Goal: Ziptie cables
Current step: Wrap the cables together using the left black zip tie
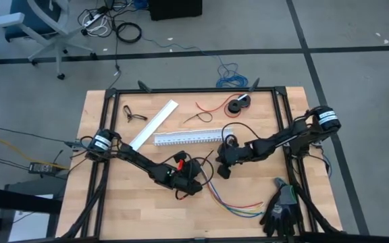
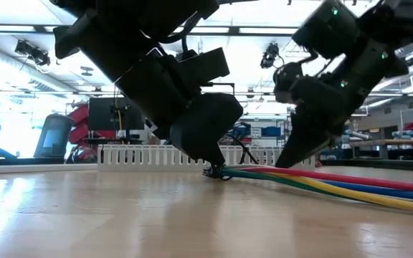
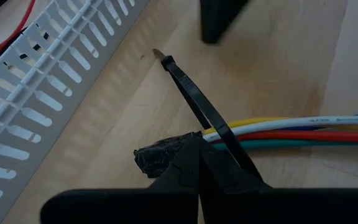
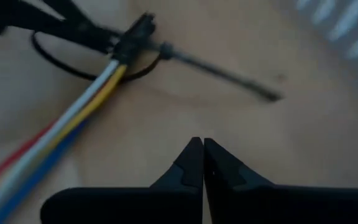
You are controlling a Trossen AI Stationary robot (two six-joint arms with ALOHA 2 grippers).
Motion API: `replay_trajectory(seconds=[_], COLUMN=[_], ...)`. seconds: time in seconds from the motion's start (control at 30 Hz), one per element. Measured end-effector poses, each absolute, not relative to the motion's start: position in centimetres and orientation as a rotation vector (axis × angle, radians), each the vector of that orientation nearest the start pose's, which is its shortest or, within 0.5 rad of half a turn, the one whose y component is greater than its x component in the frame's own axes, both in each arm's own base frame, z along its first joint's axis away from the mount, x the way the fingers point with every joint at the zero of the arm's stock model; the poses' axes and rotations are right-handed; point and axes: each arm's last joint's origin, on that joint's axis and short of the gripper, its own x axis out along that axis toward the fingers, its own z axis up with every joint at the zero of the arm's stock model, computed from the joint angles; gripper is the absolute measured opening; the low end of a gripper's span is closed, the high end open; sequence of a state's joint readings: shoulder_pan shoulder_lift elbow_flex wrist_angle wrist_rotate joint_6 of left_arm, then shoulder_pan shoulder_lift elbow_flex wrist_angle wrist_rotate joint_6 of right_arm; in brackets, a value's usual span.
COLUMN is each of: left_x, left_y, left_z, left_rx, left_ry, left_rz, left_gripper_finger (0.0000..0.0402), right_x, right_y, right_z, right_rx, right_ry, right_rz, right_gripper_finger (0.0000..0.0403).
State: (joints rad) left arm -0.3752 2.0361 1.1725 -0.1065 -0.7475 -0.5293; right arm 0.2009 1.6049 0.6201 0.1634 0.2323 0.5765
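The cables (image 3: 291, 132) are a bunch of thin yellow, white, red, green and blue wires lying flat on the wooden surface. They join at one black-sleeved end (image 3: 157, 155). A black zip tie (image 3: 199, 106) loops around them near that end.

White slotted plastic cable duct (image 1: 184, 138) blocks the tabletop (image 1: 107, 209) behind both tools. Black glove (image 1: 281, 210) sits at the near right corner. Near left tabletop lies bare.

Two dark grippers reach down to the table (image 2: 120, 215) on either side of the cables (image 2: 350, 185), the left gripper (image 2: 217, 170) touching their black-sleeved end and the right gripper (image 2: 285, 163) just beside them, before a white slotted strip (image 2: 142, 155).
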Motion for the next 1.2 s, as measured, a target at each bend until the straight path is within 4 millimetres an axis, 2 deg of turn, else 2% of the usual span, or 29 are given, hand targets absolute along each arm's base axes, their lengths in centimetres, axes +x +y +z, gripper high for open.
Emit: replay_trajectory(seconds=[0.17, 0.37, 0.6, 0.83, 0.97, 1.2], left_x=[37.4, 37.5, 37.6, 37.8, 37.8, 37.8], left_y=[-12.5, -12.3, -12.2, -11.9, -12.0, -12.0], left_z=[11.9, 11.9, 11.9, 12.0, 12.0, 12.0], left_rx=[0.021, 0.019, 0.014, -0.009, -0.018, -0.019], left_ry=[0.694, 0.694, 0.69, 0.696, 0.694, 0.697], left_rz=[0.541, 0.546, 0.55, 0.532, 0.523, 0.519], left_gripper_finger=[0.0, 0.0, 0.0, 0.0, 0.0, 0.0], right_x=[27.5, 27.5, 28.2, 28.9, 29.2, 29.4], right_y=[6.0, 6.9, 7.1, 6.2, 5.9, 5.3], right_z=[14.1, 13.6, 14.2, 12.1, 11.6, 11.6], right_rx=[0.079, -0.14, -0.231, -0.333, -0.368, -0.425], right_ry=[0.737, 0.765, 0.678, 0.728, 0.716, 0.715], right_rz=[-0.228, -0.122, -0.071, -0.116, -0.209, -0.207], right_gripper_finger=[0.0002, 0.0004, 0.0049, 0.0105, 0.011, 0.0102])
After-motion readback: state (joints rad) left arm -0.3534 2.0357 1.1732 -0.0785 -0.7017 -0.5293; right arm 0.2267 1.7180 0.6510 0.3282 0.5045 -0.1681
